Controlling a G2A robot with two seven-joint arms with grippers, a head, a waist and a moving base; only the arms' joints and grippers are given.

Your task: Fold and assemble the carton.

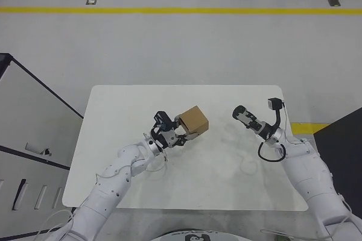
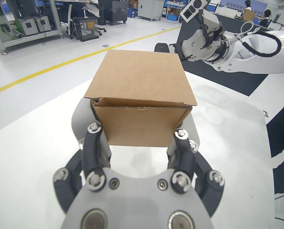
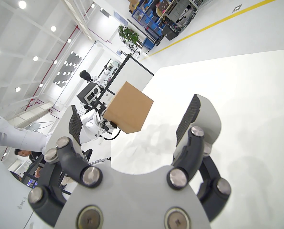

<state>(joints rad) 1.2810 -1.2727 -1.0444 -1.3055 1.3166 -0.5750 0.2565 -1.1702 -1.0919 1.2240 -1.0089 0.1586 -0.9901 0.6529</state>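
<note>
On the left gripper (image 2: 138,129), the fingers (image 2: 81,120) have their tips hidden behind the carton (image 2: 139,79).

Brown carton (image 1: 194,119) above a white counter (image 1: 229,181).
The carton is plain, unprinted brown; the left claw (image 2: 137,122) and right claw (image 1: 239,112) are black, silver and white; the pale grey floor (image 1: 169,48) carries a yellow stripe (image 1: 181,10).

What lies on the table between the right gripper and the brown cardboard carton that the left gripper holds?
Nothing: in the top view, the stretch of white table between the right gripper and the brown cardboard carton is bare.
</note>
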